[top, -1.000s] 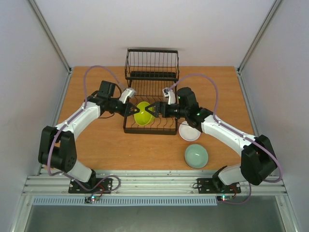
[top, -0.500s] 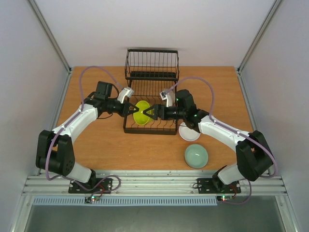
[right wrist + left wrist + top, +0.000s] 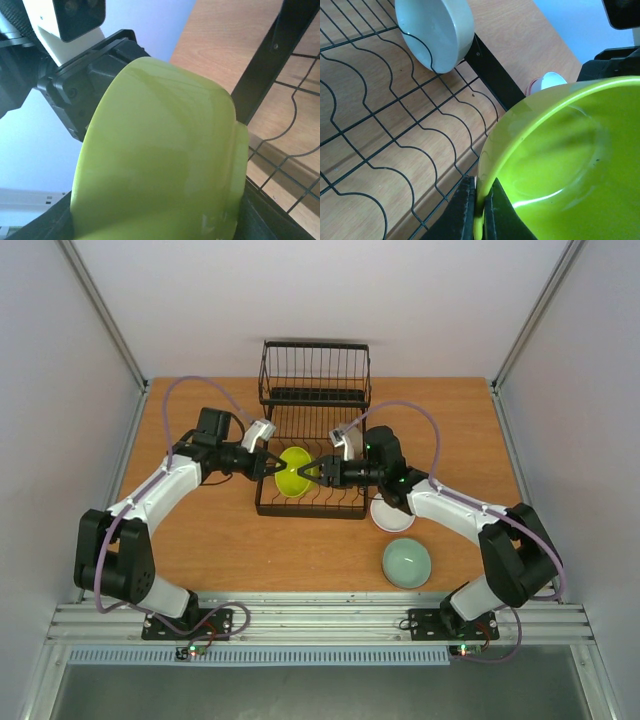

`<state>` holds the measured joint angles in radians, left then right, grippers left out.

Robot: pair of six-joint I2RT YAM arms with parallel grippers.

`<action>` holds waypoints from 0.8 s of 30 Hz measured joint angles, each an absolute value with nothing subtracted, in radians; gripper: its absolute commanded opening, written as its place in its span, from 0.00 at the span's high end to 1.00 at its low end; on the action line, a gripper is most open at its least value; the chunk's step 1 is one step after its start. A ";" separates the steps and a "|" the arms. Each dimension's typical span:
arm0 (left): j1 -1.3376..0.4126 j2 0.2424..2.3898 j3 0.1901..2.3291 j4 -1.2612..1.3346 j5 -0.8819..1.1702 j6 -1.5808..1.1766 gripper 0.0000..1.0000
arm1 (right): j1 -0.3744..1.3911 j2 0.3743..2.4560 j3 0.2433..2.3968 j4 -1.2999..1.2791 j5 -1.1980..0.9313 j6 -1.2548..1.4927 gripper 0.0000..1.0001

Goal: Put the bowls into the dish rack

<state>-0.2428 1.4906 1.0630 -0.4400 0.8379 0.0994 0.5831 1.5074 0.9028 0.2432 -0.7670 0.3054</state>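
Fingers (image 3: 464, 210) of the left gripper (image 3: 480, 200) are closed on the rim of the yellow-green bowl (image 3: 294, 473), one inside the lip and one outside. The right gripper (image 3: 313, 472) meets the same bowl from the right. Its fingers stand wide apart with the bowl between them, but I cannot tell whether they press on it.

The bowl is tipped on its edge over the near half of the dish rack (image 3: 300, 512). Its hollow is turned to the left and somewhat up, and its foot points right, so its axis runs left to right across the rack. Whether it touches the wires cannot be told.

The rack lies in the middle of the table (image 3: 200, 540), with its tall basket section (image 3: 315, 370) at the far end. A white bowl (image 3: 390, 512) sits on the table just beside the rack's near right corner, and a pale green bowl (image 3: 407, 562) sits nearer, apart from it.

The left wrist view looks into the bowl's hollow and down onto the wavy wires of the rack floor. It also shows a pale bowl (image 3: 437, 30) in the rack by the frame bar (image 3: 495, 75), with a wire crossing in front of it. The top view shows only part of that bowl. The right wrist view shows the yellow-green bowl's outer wall and foot, with the left arm's camera (image 3: 65, 17) behind it.
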 measured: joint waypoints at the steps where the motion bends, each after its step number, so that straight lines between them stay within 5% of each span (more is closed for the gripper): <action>1: -0.242 1.491 1.063 -0.441 0.833 0.094 1.00 | 0.582 1.510 0.902 0.244 -0.766 0.307 0.95; 4: -0.242 1.491 1.063 -0.445 0.823 0.093 0.99 | 0.582 1.514 0.903 0.239 -0.763 0.308 0.99; 5: -0.242 1.491 1.063 -0.445 0.820 0.093 0.89 | 0.582 1.514 0.903 0.236 -0.763 0.308 0.99; 9: -0.243 1.491 1.063 -0.442 0.808 0.096 0.03 | 0.583 1.514 0.924 0.186 -0.755 0.287 0.99; 24: -0.243 1.426 1.063 -0.414 0.521 0.073 0.01 | 0.716 1.726 1.431 -0.457 -0.130 -0.023 0.99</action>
